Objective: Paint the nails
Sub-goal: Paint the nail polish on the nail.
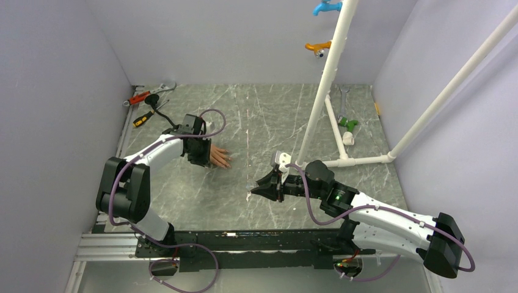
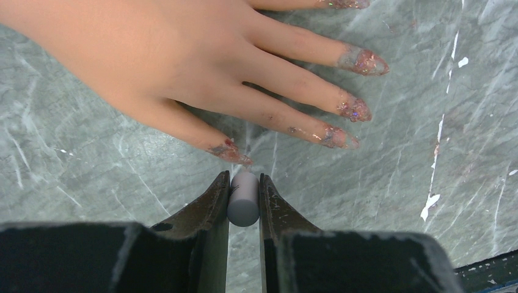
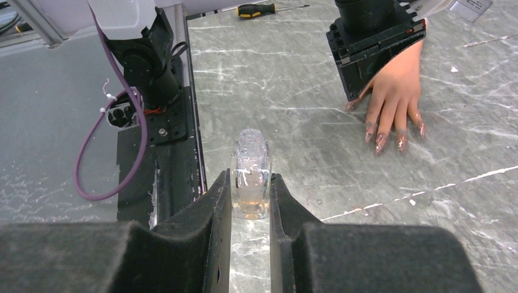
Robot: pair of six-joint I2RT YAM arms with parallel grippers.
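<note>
Left gripper (image 2: pixel 244 180) pinches a small white cylinder (image 2: pixel 244 206) beside a fingertip of the mannequin hand (image 2: pixel 159 55) (nails (image 2: pixel 364 61) glittery pink). Right gripper (image 3: pixel 250 180) clamps a clear bottle (image 3: pixel 251 152).

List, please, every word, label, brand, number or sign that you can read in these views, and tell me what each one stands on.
None of the views holds text that can be read.
White tag at the right wrist view's top right corner: marks too small to read.
Clear bottle between the right fingers: no label shows.
White cylinder between the left fingers: blank.
</note>
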